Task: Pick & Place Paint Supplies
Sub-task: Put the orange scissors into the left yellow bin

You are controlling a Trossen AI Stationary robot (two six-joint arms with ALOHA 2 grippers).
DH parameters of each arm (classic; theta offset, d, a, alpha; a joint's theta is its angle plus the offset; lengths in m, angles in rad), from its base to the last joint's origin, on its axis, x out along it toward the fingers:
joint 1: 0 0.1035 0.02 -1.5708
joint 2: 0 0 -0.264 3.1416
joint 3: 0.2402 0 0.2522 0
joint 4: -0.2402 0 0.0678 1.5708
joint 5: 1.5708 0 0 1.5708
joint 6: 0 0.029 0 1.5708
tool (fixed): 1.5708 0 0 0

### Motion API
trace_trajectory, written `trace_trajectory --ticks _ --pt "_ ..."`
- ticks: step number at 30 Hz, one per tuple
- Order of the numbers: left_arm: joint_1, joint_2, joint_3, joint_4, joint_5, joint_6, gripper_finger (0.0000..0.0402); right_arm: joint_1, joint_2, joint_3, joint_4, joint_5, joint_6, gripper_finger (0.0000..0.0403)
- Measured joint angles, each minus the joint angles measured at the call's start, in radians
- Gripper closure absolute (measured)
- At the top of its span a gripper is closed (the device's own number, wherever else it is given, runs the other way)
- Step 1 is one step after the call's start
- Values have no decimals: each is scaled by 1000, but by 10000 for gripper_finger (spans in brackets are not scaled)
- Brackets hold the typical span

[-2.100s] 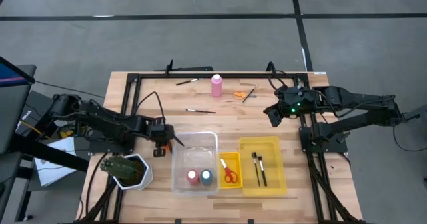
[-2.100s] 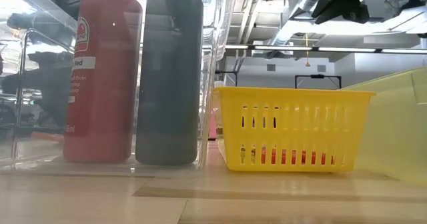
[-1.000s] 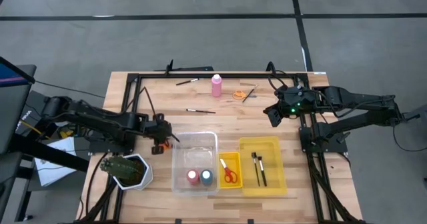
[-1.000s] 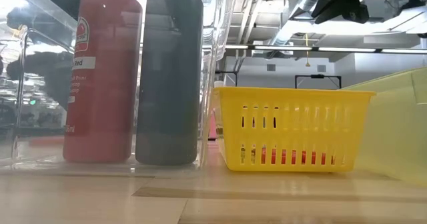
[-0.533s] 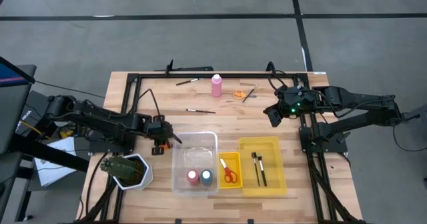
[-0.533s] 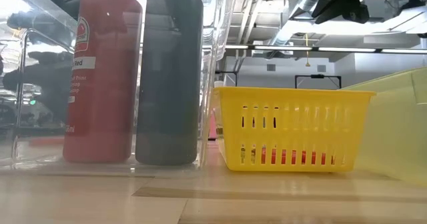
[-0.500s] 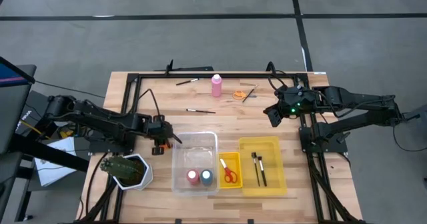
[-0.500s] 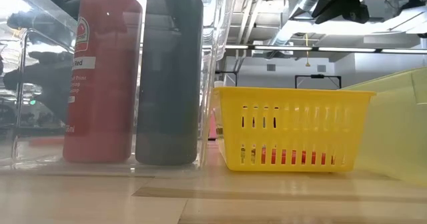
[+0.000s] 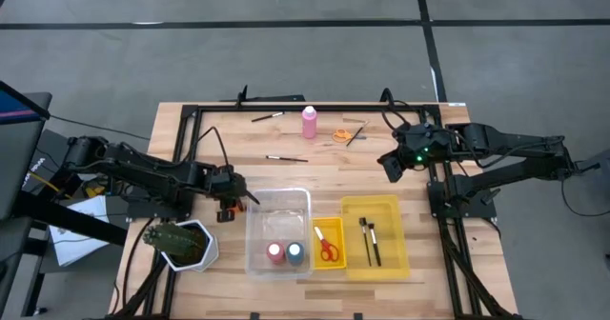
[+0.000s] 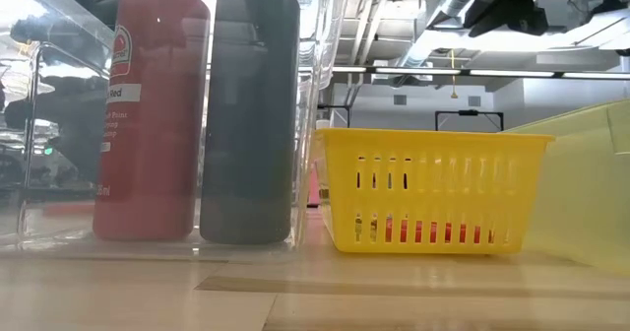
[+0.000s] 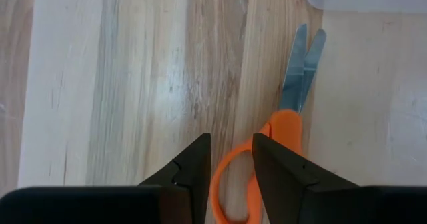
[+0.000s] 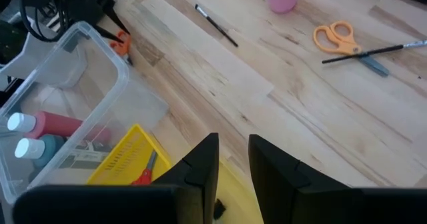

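Orange-handled scissors (image 11: pixel 288 111) lie flat on the table just left of the clear bin (image 9: pixel 278 204), blades toward it. My left gripper (image 11: pixel 231 147) points steeply down over their handle, slightly open, a finger on either side of one handle loop (image 11: pixel 223 177). My right gripper (image 9: pixel 391 168) hangs high over the table's right side, open, holding nothing. A pink bottle (image 9: pixel 310 122), a second pair of orange scissors (image 9: pixel 340 135) and thin brushes (image 9: pixel 286 158) lie on the far half of the table. My left gripper straddles one loop of the scissors' handle from above. The loop's rim (image 11: pixel 220 184) shows in the gap between the fingers, but I cannot tell whether either finger touches it. The scissors lie flat on the table.
The clear bin holds a red bottle (image 9: pixel 275 253) and a blue one (image 9: pixel 294 253). A yellow basket (image 9: pixel 329 227) holds red-handled scissors; a yellow bin (image 9: pixel 374 206) holds two brushes. A potted plant (image 9: pixel 178 242) stands at the near left. A black frame (image 9: pixel 315 106) edges the table.
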Motion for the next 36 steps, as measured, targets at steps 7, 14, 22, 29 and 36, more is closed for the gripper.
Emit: trace_trajectory --ticks 7,14,22,29,36 --pt "0 0 0 -1 -1 0 298 0 0 0 -20 -5 -1 323" --pt "5 3 0 -4 -37 -21 298 -4 0 0 -26 -5 -23 323" --pt "-11 3 0 2 43 5 298 -27 0 0 -26 -6 -30 323" --pt "-25 3 1 -11 -61 -29 298 -28 0 0 -26 -30 -45 323" --pt "-20 3 11 -26 -54 -129 298 -27 0 0 -26 -31 -45 323"
